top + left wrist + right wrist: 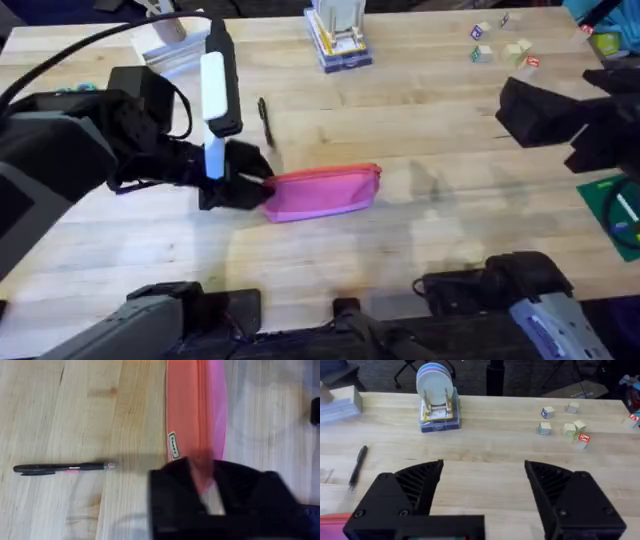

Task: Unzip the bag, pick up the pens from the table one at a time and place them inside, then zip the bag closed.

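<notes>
Left gripper (250, 183) clamped on pink pencil pouch (325, 192) end, zipper looked closed. Black pen (265, 121) lay on table (420, 130), unpacked. Right gripper (482, 485) jaws wide apart, moving.

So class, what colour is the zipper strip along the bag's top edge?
Reddish-orange, against the pink bag; the zipper strip shows best in the left wrist view.

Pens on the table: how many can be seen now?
1. A black pen lies on the table, just beyond the pink bag, apart from it. The left gripper is at the bag's end; more pens may be hidden under the arm.
</notes>
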Controlling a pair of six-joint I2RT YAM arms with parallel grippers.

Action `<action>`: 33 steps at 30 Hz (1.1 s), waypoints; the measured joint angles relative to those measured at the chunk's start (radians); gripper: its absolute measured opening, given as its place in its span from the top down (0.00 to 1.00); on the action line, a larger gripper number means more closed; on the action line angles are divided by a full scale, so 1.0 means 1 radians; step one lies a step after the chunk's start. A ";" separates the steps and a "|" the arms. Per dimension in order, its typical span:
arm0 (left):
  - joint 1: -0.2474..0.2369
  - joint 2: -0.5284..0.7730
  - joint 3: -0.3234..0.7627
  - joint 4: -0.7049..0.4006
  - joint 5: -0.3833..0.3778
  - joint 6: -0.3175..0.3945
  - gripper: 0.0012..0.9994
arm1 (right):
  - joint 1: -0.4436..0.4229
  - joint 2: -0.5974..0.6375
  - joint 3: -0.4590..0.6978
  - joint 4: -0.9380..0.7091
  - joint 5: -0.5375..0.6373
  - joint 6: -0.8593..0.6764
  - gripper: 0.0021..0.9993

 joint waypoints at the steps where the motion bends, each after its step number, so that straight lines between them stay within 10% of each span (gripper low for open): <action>1: 0.000 0.000 0.000 0.000 0.000 0.001 0.92 | 0.000 0.000 0.000 -0.002 0.000 0.005 0.00; 33: -0.005 0.000 0.000 -0.002 -0.002 0.000 0.96 | 0.000 0.019 -0.109 -0.162 -0.406 0.170 0.00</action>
